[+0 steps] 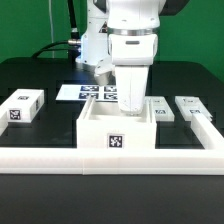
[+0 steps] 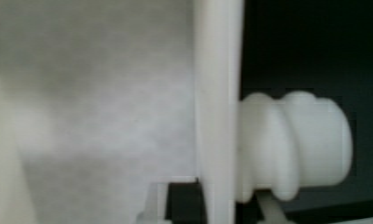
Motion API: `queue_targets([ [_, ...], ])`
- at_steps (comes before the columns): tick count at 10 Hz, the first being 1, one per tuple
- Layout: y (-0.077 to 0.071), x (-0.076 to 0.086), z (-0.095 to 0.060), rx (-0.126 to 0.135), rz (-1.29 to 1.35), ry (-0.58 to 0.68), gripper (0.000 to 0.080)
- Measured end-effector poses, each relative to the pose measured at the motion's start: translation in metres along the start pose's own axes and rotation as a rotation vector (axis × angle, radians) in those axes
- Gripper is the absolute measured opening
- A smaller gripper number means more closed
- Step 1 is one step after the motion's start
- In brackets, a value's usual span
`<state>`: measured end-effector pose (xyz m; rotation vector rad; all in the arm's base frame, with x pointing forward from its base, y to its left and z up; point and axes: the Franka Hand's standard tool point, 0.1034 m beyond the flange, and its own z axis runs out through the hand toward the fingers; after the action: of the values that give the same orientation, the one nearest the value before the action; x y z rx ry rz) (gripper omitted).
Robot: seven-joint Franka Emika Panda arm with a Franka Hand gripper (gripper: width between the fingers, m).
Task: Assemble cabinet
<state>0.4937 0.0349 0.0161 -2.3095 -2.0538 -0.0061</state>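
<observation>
The cabinet body (image 1: pixel 112 132), an open-topped white box with a marker tag on its front, stands mid-table. My gripper (image 1: pixel 132 108) hangs over its exterior-view right side, shut on the box's own upright wall. In the wrist view the gripper (image 2: pixel 215 206) shows only as dark bits by the wall's edge (image 2: pixel 218 90), which runs straight through the picture. A ribbed white knob (image 2: pixel 298 140) sticks out from one face of the wall. A broad white surface (image 2: pixel 85 110) fills the other side.
A long low white L-shaped rail (image 1: pixel 60 157) runs along the front and up the exterior view's right. A tagged white panel (image 1: pixel 22 106) lies at the left, two small white parts (image 1: pixel 192 105) at the right, and the marker board (image 1: pixel 92 92) behind the box.
</observation>
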Motion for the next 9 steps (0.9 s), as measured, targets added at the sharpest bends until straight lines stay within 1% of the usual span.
queue_targets([
  [3, 0.012, 0.017, -0.001, -0.012, -0.023, 0.01, 0.0041],
  [6, 0.01, 0.037, 0.0, -0.013, -0.039, 0.016, 0.0041],
  [7, 0.011, 0.045, 0.0, -0.014, -0.04, 0.017, 0.0041],
  [8, 0.013, 0.054, 0.0, -0.011, -0.038, 0.016, 0.0041],
  [9, 0.014, 0.06, 0.001, -0.003, -0.039, 0.014, 0.0041],
])
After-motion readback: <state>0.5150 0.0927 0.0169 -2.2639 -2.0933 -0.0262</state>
